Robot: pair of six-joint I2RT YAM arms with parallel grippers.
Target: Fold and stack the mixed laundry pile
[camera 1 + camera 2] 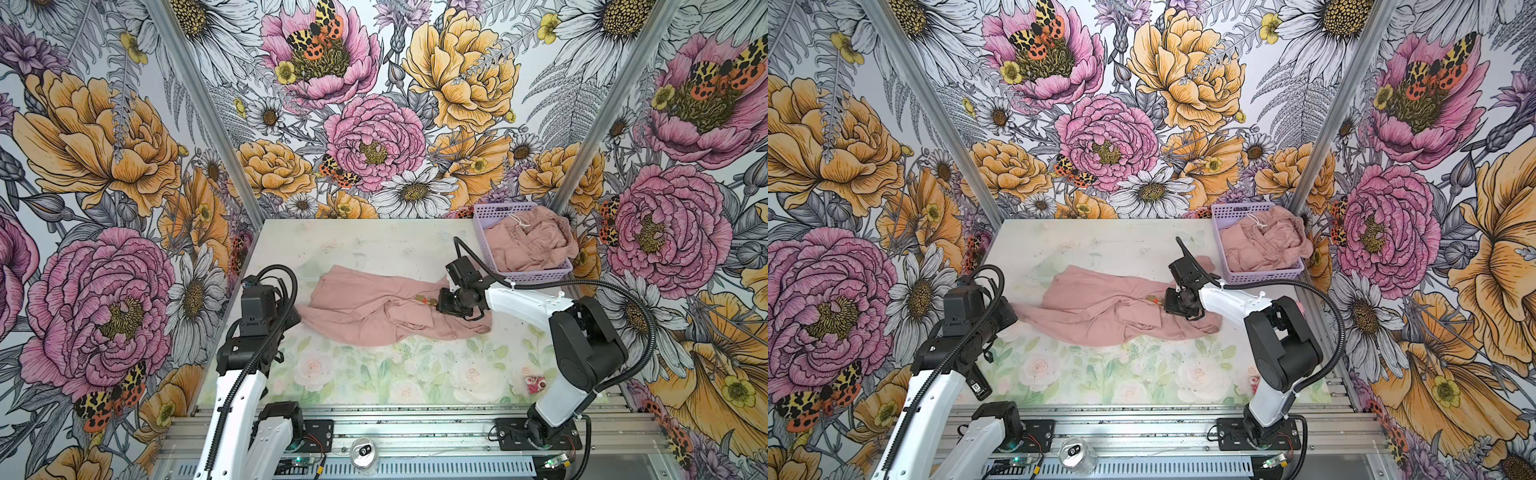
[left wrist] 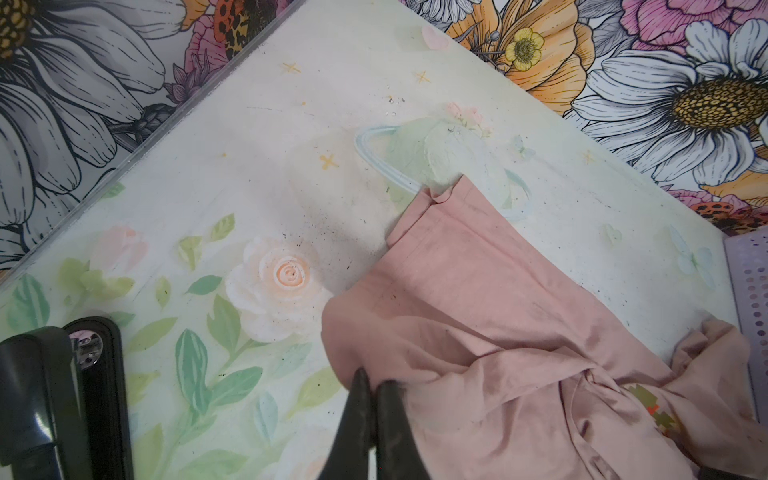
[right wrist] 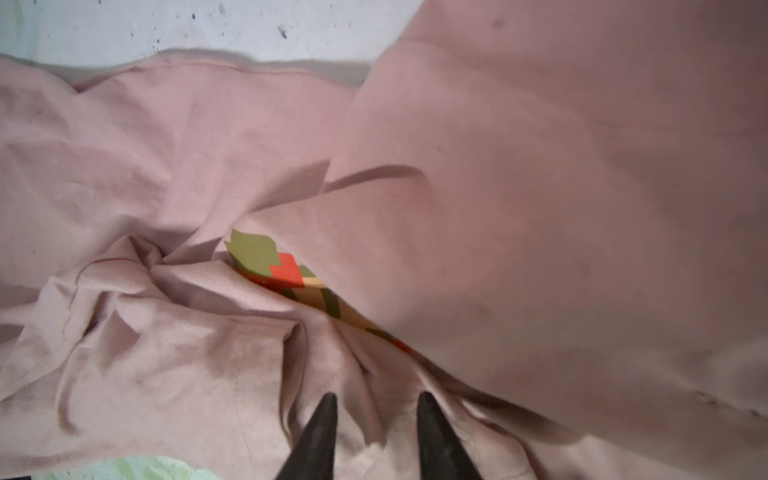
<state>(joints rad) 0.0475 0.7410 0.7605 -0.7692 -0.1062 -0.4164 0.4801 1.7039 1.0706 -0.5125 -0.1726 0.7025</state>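
Left tool [image 2: 372, 380] sits at the far left end of the pink T-shirt [image 1: 374, 311], clamped tight, tips on the hem corner. The cloth tapers to a point toward it in both top views, so it reads as a thin pinch of fabric. The shirt lies crumpled mid-worktop [image 1: 374, 245], with its long axis running left to right between the two arms. It is flatter on the left half and twisted into a knot right of middle, where a sliver of the pixel print [image 3: 274, 266] peeks out of a fold. Right tool [image 3: 374, 401] is low over that knot, just right of the print. Its jaws are part-way apart, straddling a ridge of cloth; can't tell whether they have bitten it. The shirt's right end spills past and under that wrist. Judgement: the next move turns on this left-right axis, one tool at each end zone, pulling apart along it to flatten the shirt. The right arm is nearer the twist. Far right at the back, the second pink drawstring piece [image 1: 528, 241] is heaped in the lilac basket [image 1: 536, 275], right next to the shirt.
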